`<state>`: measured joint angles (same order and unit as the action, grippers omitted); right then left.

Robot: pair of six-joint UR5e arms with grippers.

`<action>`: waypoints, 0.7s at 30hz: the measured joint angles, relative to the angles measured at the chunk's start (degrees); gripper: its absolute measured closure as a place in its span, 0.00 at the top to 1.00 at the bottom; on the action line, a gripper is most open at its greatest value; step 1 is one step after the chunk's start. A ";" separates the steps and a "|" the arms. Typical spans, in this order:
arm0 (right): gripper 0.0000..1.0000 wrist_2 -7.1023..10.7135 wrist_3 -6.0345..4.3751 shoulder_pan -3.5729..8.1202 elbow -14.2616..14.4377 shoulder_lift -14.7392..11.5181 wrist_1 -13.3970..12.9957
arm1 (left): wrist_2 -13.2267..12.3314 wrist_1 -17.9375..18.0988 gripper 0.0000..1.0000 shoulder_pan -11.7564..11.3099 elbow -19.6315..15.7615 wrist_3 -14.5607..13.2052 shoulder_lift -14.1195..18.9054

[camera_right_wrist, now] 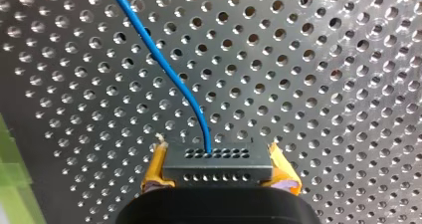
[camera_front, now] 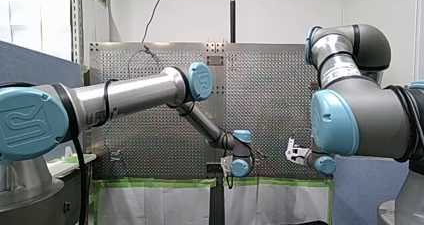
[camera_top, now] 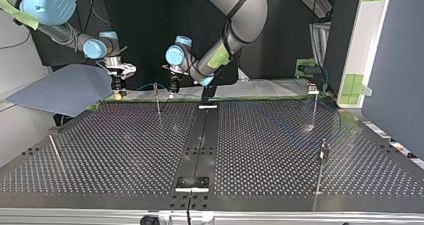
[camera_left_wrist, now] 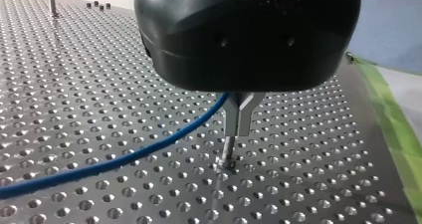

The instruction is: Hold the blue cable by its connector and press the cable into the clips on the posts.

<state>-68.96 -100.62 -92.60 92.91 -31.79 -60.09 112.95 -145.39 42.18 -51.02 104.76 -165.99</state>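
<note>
Blue cable point(camera_right_wrist: 164, 69) (connector point(camera_right_wrist: 217, 171) end) clamped in right gripper point(camera_right_wrist: 217, 157).

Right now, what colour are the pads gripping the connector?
Yellow; the pads show best in the right wrist view.

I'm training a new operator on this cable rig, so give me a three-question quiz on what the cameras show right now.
1. True or false: my right gripper is open and holds nothing.
2. Which colour are the pads that clamp the connector? A black, B yellow, C red.
3. Fill in: in the left wrist view, my left gripper is shut on the ____, just above a post.

Key: 1 false, it is shut on the connector. 2 B. 3 blue cable.
</note>
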 joint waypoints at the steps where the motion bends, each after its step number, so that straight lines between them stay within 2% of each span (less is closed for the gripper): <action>1: 0.00 0.01 -0.07 -0.01 -0.38 0.00 0.09 | 0.00 -0.02 0.00 -0.04 0.16 0.05 0.00; 7: 0.00 0.04 -0.40 -0.02 -1.77 0.06 0.41 | 0.32 -0.07 0.00 -0.52 1.47 0.17 -0.12; 21: 0.00 0.56 -0.47 -0.24 -3.41 0.18 0.96 | 0.91 -0.06 0.00 -1.90 3.78 0.15 -0.51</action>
<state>-68.40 -101.09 -92.84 89.51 -31.61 -59.13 113.86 -145.45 40.28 -47.24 104.91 -166.50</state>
